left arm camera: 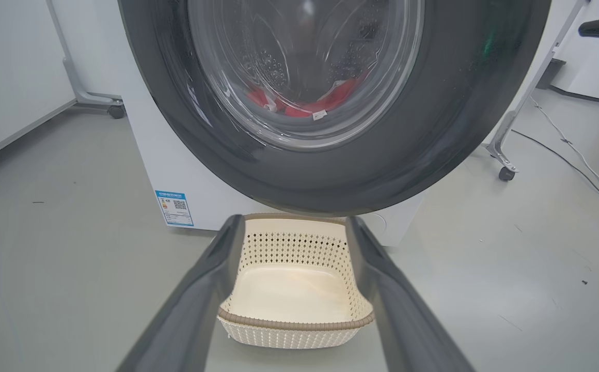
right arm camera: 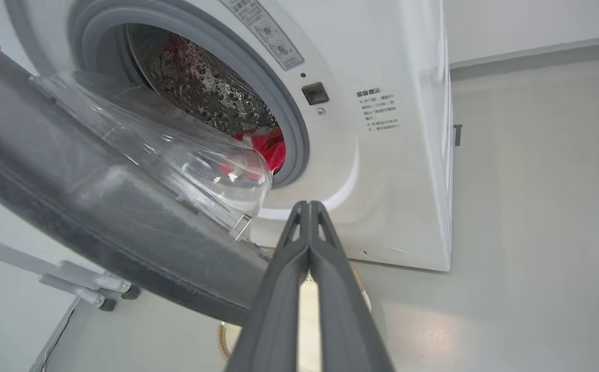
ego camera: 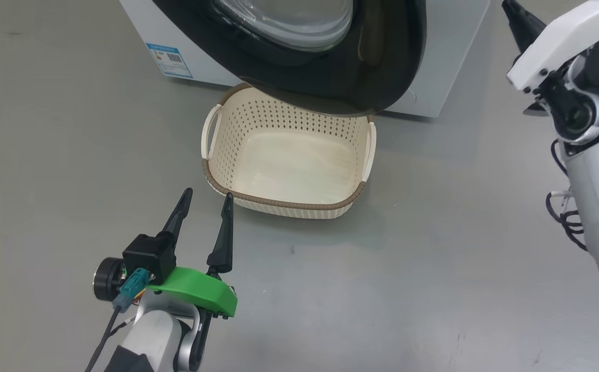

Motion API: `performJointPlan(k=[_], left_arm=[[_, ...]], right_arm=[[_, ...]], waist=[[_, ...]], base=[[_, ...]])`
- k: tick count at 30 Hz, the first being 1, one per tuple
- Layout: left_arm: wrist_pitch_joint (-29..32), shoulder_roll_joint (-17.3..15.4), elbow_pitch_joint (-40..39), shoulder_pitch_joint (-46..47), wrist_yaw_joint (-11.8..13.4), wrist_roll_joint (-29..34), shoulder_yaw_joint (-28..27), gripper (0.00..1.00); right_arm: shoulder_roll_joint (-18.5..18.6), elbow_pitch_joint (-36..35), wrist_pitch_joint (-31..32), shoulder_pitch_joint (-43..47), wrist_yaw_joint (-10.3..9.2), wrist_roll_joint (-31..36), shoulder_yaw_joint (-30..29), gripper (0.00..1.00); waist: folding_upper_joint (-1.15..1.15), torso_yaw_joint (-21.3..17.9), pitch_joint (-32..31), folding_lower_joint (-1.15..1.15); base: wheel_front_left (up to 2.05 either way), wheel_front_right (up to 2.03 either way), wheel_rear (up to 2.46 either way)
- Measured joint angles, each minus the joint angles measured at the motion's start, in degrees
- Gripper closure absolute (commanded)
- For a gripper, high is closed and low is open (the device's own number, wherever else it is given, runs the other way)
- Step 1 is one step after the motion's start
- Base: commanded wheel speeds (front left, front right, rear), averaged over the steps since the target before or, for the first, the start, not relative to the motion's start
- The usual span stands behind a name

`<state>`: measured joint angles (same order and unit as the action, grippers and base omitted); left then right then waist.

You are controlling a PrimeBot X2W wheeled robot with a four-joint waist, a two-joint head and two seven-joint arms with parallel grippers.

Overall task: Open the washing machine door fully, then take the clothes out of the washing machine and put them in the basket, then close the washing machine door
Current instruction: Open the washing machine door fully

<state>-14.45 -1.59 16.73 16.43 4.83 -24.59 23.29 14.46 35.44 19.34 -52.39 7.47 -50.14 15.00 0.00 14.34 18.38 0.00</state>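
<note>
The washing machine (ego camera: 449, 51) stands at the top of the head view. Its door (ego camera: 382, 67) is swung partly open, the black rim overhanging the far side of the basket (ego camera: 284, 203). The cream basket sits on the floor with nothing in it. Red clothes (right arm camera: 271, 144) lie inside the grey drum mouth and show through the door glass (left arm camera: 299, 108). My left gripper (ego camera: 208, 195) is open with nothing in it, just left of the basket's near corner. My right gripper (right arm camera: 308, 204) is shut and holds nothing, raised to the right of the machine and pointing at the door's inner side (right arm camera: 98, 217).
A blue sticker (ego camera: 170, 60) marks the machine's lower left front. Wheeled stand legs (left arm camera: 506, 155) and a cable (left arm camera: 578, 155) lie to the machine's right, with another stand leg (left arm camera: 93, 98) to its left. Bare grey floor (ego camera: 408, 268) surrounds the basket.
</note>
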Motion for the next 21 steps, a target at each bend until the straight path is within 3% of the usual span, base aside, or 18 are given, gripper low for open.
performJointPlan(k=[5,21], left_arm=[[0.00,-0.05,0.44,-1.76,0.25,0.64,-1.63,0.00],[0.00,-0.13,-0.30,-3.66,0.42,2.29,-3.45,0.00]], right_arm=[[-0.27,-6.47,-6.87,5.02,-0.02,2.36,4.37,1.00],[2.12,-10.22,-25.10,20.06,-0.03,9.92,5.79,1.00]], waist=[[0.00,-1.69,-2.16,0.00],[0.00,-6.02,-4.70,0.00]], base=[[0.00,0.00,0.00],[0.00,0.00,0.00]])
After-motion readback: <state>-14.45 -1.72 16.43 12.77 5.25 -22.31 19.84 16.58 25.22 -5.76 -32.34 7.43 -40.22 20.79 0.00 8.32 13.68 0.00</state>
